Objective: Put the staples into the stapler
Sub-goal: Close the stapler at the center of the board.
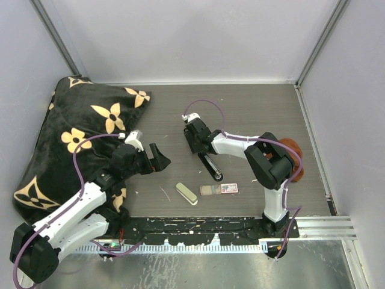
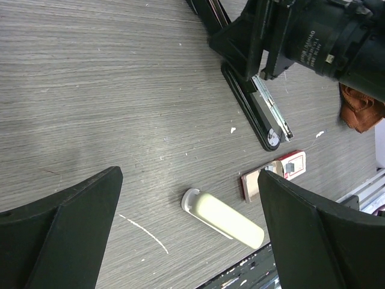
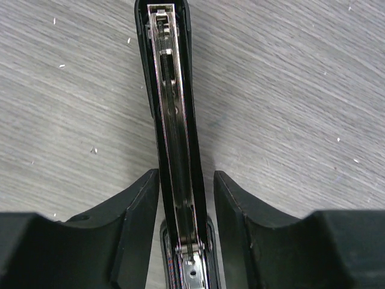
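The black stapler [image 1: 209,164] lies open on the wooden table, its metal magazine channel [image 3: 174,120] facing up. My right gripper [image 3: 186,174] straddles the stapler's rear. One finger touches its side and a thin gap shows at the other finger. A small red-and-white staple box [image 1: 229,188] lies just in front of the stapler [image 2: 258,108], with a greyish-tan block [image 1: 207,190] at its left end. I cannot tell whether that block is the staples. My left gripper [image 1: 159,158] hovers wide open, with nothing between its fingers [image 2: 189,177].
A cream-green oblong [image 1: 186,193] lies left of the box, in front and to the right of my left gripper [image 2: 225,217]. A black cushion with tan flowers [image 1: 78,138] fills the left side. A brown object [image 1: 295,153] sits behind the right arm. A black rail [image 1: 198,232] lines the near edge.
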`<state>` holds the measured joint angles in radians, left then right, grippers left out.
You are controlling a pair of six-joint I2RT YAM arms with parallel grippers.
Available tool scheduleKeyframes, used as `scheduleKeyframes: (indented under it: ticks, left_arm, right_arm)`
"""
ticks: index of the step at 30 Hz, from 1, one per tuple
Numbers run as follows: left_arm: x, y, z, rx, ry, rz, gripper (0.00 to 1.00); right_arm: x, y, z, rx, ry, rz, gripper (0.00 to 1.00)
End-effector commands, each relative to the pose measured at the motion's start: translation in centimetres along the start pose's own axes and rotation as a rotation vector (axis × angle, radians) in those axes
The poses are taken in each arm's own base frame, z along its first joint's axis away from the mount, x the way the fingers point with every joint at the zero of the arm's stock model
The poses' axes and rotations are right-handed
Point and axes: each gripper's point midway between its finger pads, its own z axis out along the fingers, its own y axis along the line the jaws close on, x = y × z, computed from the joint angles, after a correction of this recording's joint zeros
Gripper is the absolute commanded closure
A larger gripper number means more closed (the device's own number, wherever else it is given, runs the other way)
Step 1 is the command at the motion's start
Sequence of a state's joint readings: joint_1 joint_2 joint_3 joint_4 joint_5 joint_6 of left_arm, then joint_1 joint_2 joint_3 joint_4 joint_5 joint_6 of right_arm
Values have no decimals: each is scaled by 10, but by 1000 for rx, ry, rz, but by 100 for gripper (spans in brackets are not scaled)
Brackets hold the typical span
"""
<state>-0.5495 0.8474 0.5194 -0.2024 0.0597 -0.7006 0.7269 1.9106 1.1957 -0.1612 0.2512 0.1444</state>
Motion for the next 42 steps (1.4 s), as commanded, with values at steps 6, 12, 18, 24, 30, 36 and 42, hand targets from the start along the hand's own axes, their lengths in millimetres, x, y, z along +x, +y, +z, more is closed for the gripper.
scheduleKeyframes:
  ticks: [6,12,18,24,30,36,42]
  left_arm:
    - [-28,-23,5,71,-74,-12,2]
    - [-39,-19,15,68,-110,-26,2]
    - [-60,-17,27,96,-152,-41,2]
    - [-86,-18,44,122,-160,-59,2]
    - [-102,-30,66,169,-154,-8,1]
    - [-103,-21,96,131,-109,26,2]
    - [-105,-10,114,82,-105,16,3]
  right_arm:
    - [-38,9,10,-67,-115,-17,77]
    - [-59,22,-3,-156,-224,-1,96]
    - [-79,32,-22,-241,-352,-15,99]
    - [-90,46,-44,-346,-479,-30,99]
    - [-91,55,-59,-420,-541,-48,99]
    - [-92,62,-69,-477,-566,-57,99]
    - [-93,67,-77,-513,-587,-60,99]
